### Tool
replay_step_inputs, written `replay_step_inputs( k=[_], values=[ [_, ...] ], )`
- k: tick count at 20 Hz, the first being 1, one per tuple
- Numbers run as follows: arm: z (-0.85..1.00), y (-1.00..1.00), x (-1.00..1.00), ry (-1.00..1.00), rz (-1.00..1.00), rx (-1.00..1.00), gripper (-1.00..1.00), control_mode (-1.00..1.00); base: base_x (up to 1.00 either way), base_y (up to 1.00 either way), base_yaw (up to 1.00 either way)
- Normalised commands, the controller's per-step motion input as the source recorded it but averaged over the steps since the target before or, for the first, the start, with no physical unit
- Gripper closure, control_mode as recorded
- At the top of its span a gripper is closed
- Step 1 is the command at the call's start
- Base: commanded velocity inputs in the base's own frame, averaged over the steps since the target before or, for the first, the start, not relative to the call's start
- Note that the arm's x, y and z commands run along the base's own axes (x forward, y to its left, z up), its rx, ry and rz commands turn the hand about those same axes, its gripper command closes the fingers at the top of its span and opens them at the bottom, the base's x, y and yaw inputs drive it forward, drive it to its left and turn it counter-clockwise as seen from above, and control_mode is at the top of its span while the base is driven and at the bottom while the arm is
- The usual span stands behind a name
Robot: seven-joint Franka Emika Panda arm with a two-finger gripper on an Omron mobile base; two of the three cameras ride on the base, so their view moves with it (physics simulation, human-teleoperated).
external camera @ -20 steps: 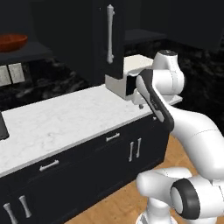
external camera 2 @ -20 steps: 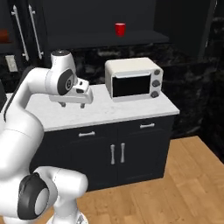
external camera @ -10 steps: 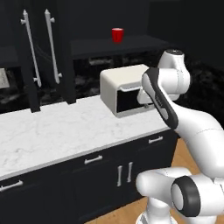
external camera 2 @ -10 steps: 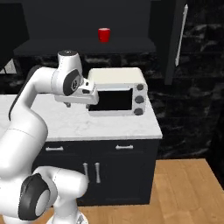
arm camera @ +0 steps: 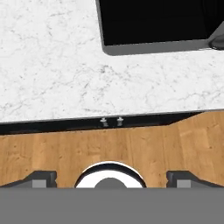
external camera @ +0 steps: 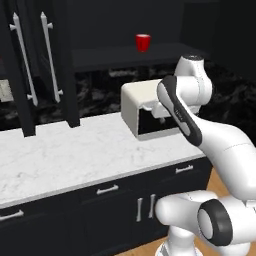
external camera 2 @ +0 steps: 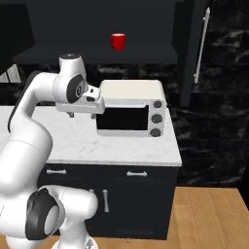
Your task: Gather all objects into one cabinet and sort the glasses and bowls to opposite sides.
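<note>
The bright red cup (external camera: 143,42) (external camera 2: 117,41) stands alone on the dark inner shelf (external camera: 125,52) of the black wall cabinet. The cabinet's tall doors (external camera: 35,65) (external camera 2: 192,48) hang open to either side. My gripper (external camera 2: 81,114) (arm camera: 111,177) hovers over the marble counter just left of a cream toaster oven, well below the cup and pointing down. It is open, with its fingertips (arm camera: 43,177) wide apart and nothing between them. The two cream mugs and the red-brown bowl are out of view.
The cream toaster oven (external camera: 145,107) (external camera 2: 131,107) (arm camera: 153,22) sits on the white marble counter (external camera: 65,150) (external camera 2: 121,143) (arm camera: 52,65) under the shelf. Black base cabinets (external camera 2: 136,194) with short handles and a wooden floor (external camera 2: 209,219) lie below.
The whole picture has shifted sideways, so the base has driven along the counter. The red cup and toaster oven now sit nearer the middle. The arm keeps much the same pose.
</note>
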Motion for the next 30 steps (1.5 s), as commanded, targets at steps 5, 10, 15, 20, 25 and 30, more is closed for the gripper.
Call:
replay_step_inputs(
  k=[5,10,15,20,25,30],
  values=[
    [0.0,0.0,0.0,0.0,0.0,0.0,-1.0,1.0,0.67,0.41,-0.13],
    [0.0,0.0,0.0,0.0,0.0,0.0,-1.0,1.0,0.61,0.77,-0.14],
    [0.0,0.0,0.0,0.0,0.0,0.0,-1.0,1.0,0.88,0.5,-0.09],
    [0.0,0.0,0.0,0.0,0.0,0.0,-1.0,1.0,0.03,0.0,0.0],
    [0.0,0.0,0.0,0.0,0.0,0.0,-1.0,1.0,0.0,0.0,0.0],
    [0.0,0.0,0.0,0.0,0.0,0.0,-1.0,-1.0,0.0,0.0,0.0]
  ],
)
